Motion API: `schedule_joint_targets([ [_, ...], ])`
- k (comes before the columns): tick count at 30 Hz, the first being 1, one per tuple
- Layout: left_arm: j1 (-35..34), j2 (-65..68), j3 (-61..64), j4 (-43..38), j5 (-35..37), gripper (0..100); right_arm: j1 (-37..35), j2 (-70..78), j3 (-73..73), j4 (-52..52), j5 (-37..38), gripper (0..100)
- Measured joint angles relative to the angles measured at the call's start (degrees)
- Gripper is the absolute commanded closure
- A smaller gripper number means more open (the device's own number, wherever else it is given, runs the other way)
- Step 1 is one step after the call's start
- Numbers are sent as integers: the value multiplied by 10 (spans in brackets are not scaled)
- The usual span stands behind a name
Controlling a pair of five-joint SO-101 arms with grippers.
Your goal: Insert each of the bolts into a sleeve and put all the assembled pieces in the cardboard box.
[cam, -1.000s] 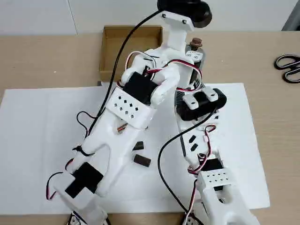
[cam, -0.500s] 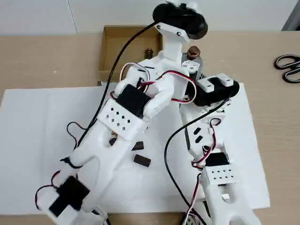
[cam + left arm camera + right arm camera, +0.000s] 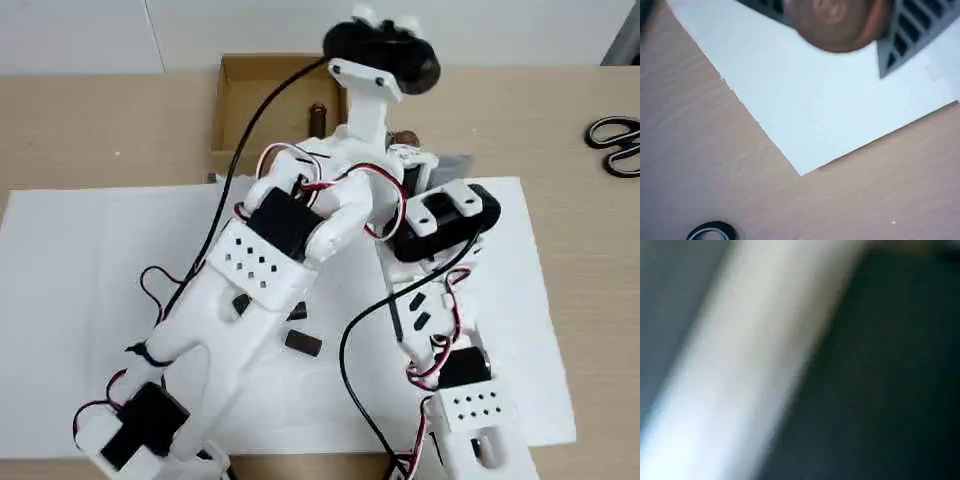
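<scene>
- Bolt [image 3: 405,138] stands at 3 o'clock from the box [image 3: 235,100], where both arms' wrists meet.
- Whether either gripper pinches it cannot be told.

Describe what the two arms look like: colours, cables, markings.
One arm and the other arm are both white moulded plastic with black motor blocks at the joints. Thin red, white and black wires loop between joints, and thicker black cables run along them. A black wrist camera tops one. Each carries a panel of small punched holes.
</scene>
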Motion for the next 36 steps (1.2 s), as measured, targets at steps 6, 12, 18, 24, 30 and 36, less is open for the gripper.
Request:
schedule_joint_targets([
  [6,-15,-55,-30,-12,4,581,8,-13,-4,15,1,997],
  [12,-83,-74,-133,-26,4,581,6,-12,-3,19,2,997],
  [18,-219,-79,-163,-1,7,758,-10,33,-42,68,2,997],
  [24,-377,-80,-103,146,44,991,-31,264,-270,150,2,997],
  [30,-477,-80,20,210,44,994,-63,578,-631,311,-11,997],
  [36,-534,-80,99,273,44,994,-68,874,-1028,505,-27,997],
])
